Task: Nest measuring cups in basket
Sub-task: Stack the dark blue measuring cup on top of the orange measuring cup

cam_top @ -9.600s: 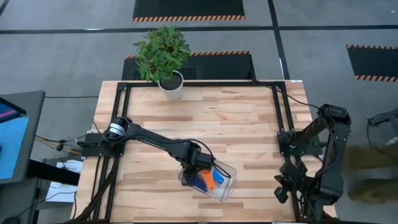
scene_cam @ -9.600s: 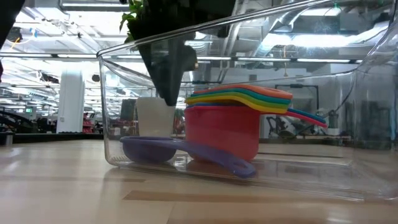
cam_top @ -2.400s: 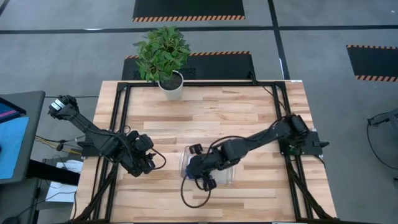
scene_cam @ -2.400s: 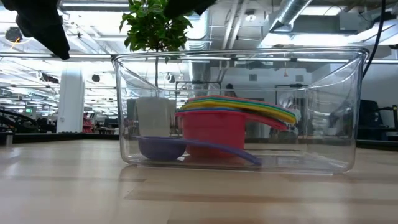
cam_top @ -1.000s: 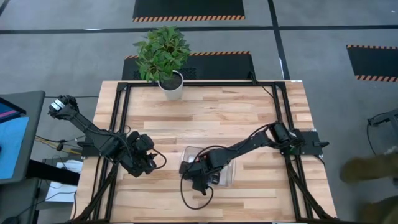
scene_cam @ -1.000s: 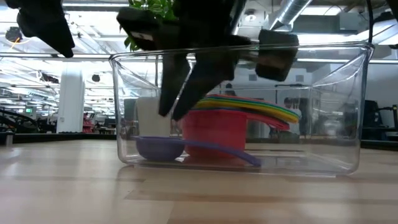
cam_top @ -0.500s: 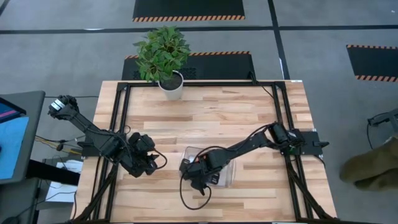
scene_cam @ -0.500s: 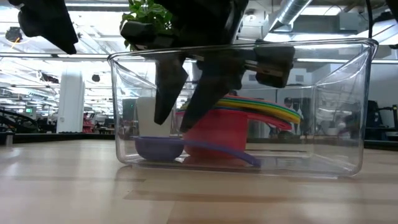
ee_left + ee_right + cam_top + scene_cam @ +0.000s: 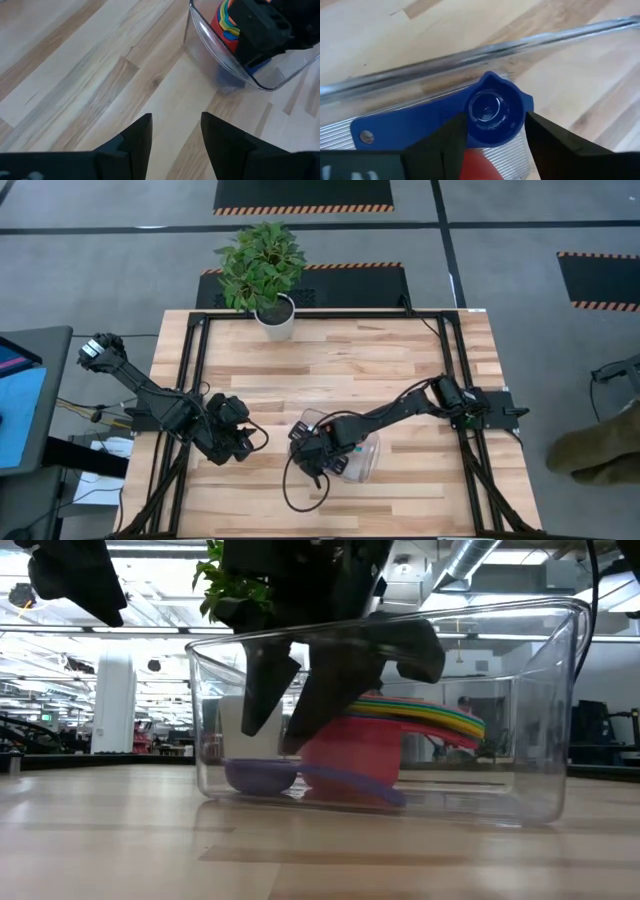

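Note:
The clear basket (image 9: 366,466) stands at the table's near middle. Inside it a nested stack of measuring cups (image 9: 352,755), red outermost with rainbow handles (image 9: 435,718), rests on the floor. Beside the stack a dark blue cup (image 9: 495,109) lies on its base, handle (image 9: 395,131) flat. My right gripper (image 9: 275,735) reaches down into the basket, open. Its fingers stand above the blue cup's bowl, one on either side, apart from it. My left gripper (image 9: 176,120) hovers open over bare wood left of the basket (image 9: 210,62).
A white pot with a green plant (image 9: 276,315) stands at the far edge. Black frame rails (image 9: 195,370) run along the table's sides. Bare wood lies between pot and basket. Part of a person (image 9: 600,448) shows beyond the right edge.
My right gripper has opened inside the basket and rolled at the wrist, having come from the table's right edge down over the dark blue cup. The basket has turned a little on the table. The cups lie where they were.

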Controlling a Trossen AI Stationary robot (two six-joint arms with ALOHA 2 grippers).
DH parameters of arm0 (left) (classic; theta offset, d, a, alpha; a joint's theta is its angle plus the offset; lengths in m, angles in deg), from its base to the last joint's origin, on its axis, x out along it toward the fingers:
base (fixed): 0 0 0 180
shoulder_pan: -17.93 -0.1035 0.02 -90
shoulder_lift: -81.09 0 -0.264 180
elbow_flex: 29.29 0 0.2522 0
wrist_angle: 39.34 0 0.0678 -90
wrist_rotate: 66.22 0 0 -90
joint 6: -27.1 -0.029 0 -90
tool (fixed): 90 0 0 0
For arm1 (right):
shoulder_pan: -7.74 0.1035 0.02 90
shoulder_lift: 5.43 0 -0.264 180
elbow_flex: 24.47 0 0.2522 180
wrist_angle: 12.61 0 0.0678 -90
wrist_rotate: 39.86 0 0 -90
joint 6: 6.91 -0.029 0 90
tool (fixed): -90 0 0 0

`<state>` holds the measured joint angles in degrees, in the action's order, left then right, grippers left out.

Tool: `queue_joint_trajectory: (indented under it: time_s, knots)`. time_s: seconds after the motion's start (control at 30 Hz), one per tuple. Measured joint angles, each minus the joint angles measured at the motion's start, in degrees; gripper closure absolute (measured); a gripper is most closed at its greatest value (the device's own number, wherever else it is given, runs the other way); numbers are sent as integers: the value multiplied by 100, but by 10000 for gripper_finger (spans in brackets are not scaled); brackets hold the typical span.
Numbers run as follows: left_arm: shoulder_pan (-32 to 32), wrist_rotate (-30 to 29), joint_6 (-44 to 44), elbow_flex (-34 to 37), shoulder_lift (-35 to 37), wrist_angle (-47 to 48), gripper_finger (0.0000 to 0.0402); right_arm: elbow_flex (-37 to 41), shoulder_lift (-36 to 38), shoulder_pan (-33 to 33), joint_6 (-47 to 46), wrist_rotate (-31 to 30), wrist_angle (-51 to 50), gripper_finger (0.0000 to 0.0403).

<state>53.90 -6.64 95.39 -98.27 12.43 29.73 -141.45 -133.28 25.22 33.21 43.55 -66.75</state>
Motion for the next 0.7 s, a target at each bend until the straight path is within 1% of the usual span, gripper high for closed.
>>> queue_joint_trajectory:
  time_s: [0.2,0.4,0.5,0.6,0.7]
  knots:
    - [0,1,12,0,0,0,244,0,0,4,-63,85,8,185]
    - [-1,2,12,0,0,0,244,0,0,0,-103,586,-78,196]
    - [0,3,12,0,0,0,244,0,0,0,-81,859,-281,202]
    - [0,4,12,0,0,0,244,0,2,3,20,1271,-613,208]
    - [0,4,11,0,0,2,244,0,2,20,53,1308,-755,214]
